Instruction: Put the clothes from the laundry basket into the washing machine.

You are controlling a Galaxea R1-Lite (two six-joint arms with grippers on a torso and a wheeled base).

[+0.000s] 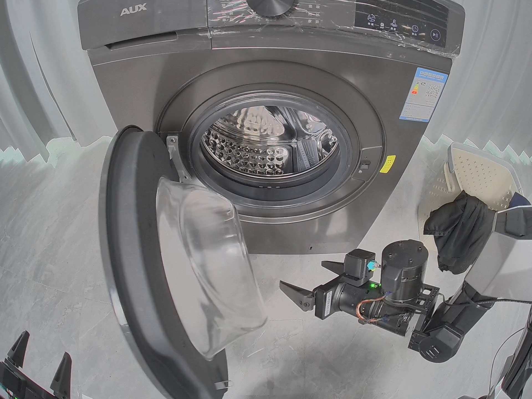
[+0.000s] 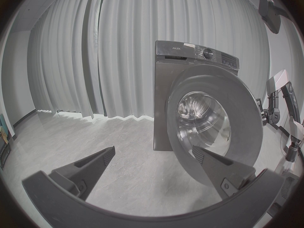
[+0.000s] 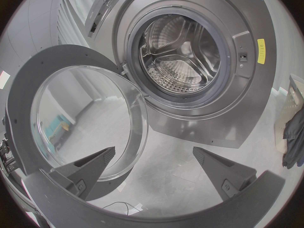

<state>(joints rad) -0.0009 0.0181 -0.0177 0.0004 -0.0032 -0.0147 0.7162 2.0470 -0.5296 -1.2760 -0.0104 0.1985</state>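
Note:
The grey washing machine (image 1: 138, 78) stands ahead with its round door (image 1: 133, 239) swung wide to the left. Its steel drum (image 1: 266, 145) holds no clothes. The cream laundry basket (image 1: 487, 175) sits on the floor to the machine's right, and dark clothes (image 1: 460, 228) hang over its near rim. My right gripper (image 1: 303, 275) hovers open and empty low before the machine, pointing left toward the door, left of the basket. My left gripper (image 1: 44, 346) is open and empty at the near left. The right wrist view shows the drum (image 3: 180, 57), the basket (image 3: 293, 102) and the clothes (image 3: 294, 136).
Pale curtains (image 2: 126, 48) hang behind the machine. Bare grey floor (image 2: 133, 162) spreads to the left and in front. The open door (image 3: 22, 105) with its glass bowl juts out between the two arms.

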